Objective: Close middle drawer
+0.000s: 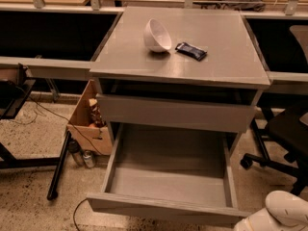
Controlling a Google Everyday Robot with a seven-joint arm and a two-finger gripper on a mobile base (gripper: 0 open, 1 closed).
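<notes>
Camera view: the middle drawer (168, 177) is pulled far out; at near right only the white arm (285, 211) is shown, the gripper is unseen, and its state cannot be told.

Only a small part of the robot shows, in the lower right corner: a smooth, glossy white arm housing (285, 213), rounded like a capsule, with a second white rounded segment (251, 223) meeting it at a darker, shadowed seam. The tool lies outside the frame.
</notes>
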